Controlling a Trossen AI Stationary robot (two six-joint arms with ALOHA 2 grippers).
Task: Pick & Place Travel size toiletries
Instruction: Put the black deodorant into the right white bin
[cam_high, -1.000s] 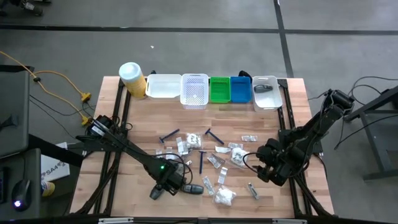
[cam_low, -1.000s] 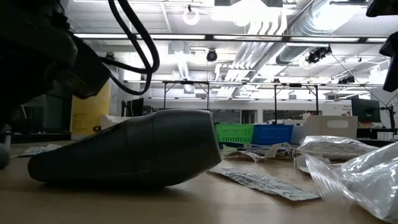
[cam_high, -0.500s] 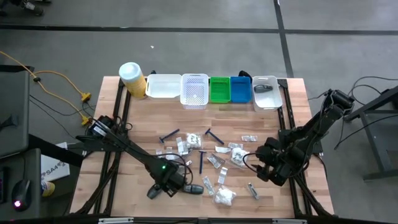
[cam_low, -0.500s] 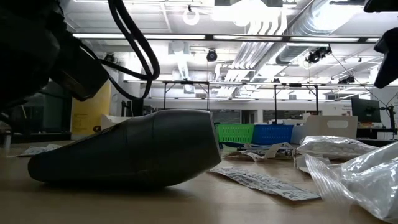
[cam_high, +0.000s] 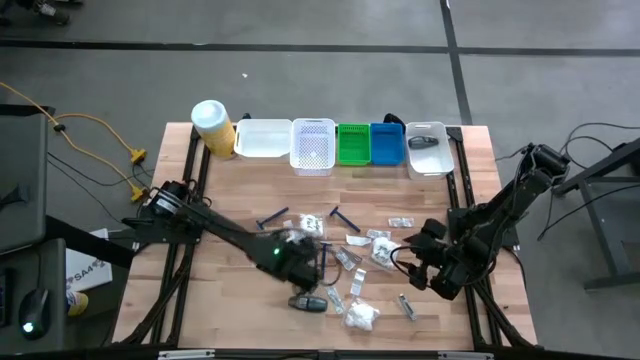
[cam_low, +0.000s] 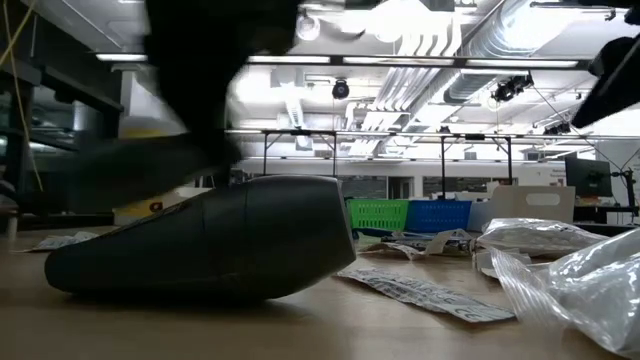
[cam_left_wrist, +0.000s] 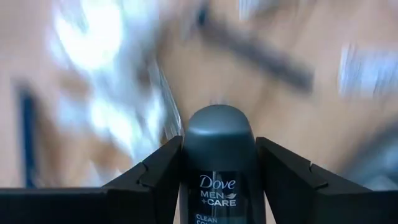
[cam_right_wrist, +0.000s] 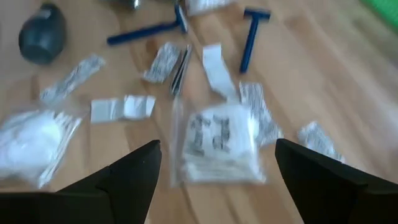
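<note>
While the left end effector (cam_left_wrist: 219, 146) sits over the middle of the wooden desk (cam_high: 230, 195), its jaws are clamped on a dark grey Dove deodorant stick (cam_left_wrist: 219, 163), cap pointing fwd between the fingers. A second dark grey rounded container (cam_high: 308, 302) lies on its side on the desk nearer the front edge. The right end effector (cam_high: 424, 262) hovers w/ jaws wide apart and nothing in them, just beside a clear plastic sachet of white pads (cam_right_wrist: 219, 142) on the right of the scatter.

Remaining toiletries are loose mid-desk: dark-blue razor sticks (cam_high: 272, 218), small clear and white sachets (cam_high: 400, 222), and a crumpled clear bag (cam_high: 362, 317) near the front. Along the far edge runs a row of bins: white tray (cam_high: 245, 140), white mesh basket (cam_high: 313, 158), green basket (cam_high: 353, 145), blue basket (cam_high: 387, 145), and a clear bin (cam_high: 445, 150) w/ a dark item already in it.

Step in hand, as I judge it: carry the stick to a bin via the right arm, prob. the clear one holding the similar dark item.

- Keep grip firm; the smooth rounded body could slip or twist.
- Lift enough to clear the sachets and the basket rims.
- Meet the right arm, which is close by, and hand the stick over to it.
- Lower inside the walls before release; don't drop from height.
</note>
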